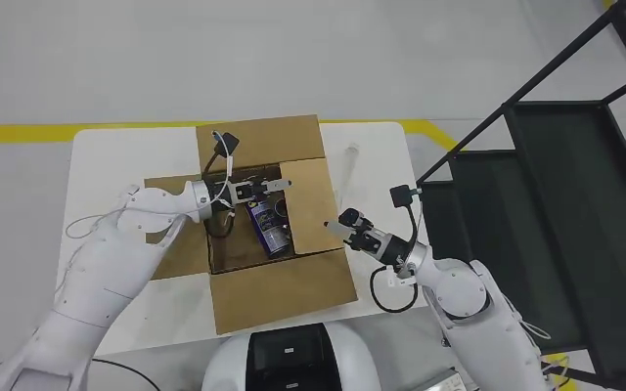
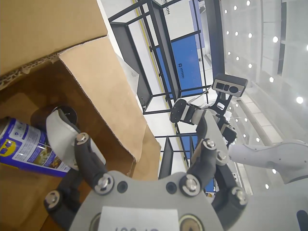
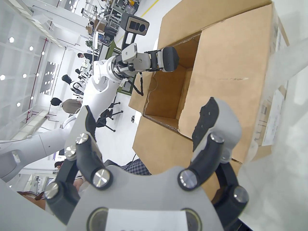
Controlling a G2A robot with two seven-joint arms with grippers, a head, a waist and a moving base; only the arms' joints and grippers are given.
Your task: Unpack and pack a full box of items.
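Can (image 1: 266, 225) lies slanted inside the box (image 1: 284, 147), just beside the wide-open, empty left hand (image 1: 269, 188); right hand (image 1: 344, 223), open too, sits farther off.

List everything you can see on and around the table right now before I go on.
cardboard box: one, brown, open on the table, three flaps out, one folded in
spray can: one, blue, lying in the box
round item: one, dark, in the box beside the can; kind unclear
plastic wrapping: one, clear, on the table beside the box
table: one, white
metal rack: one, black, beside the table
left tool: open, over the box
right tool: open, at the box's side flap
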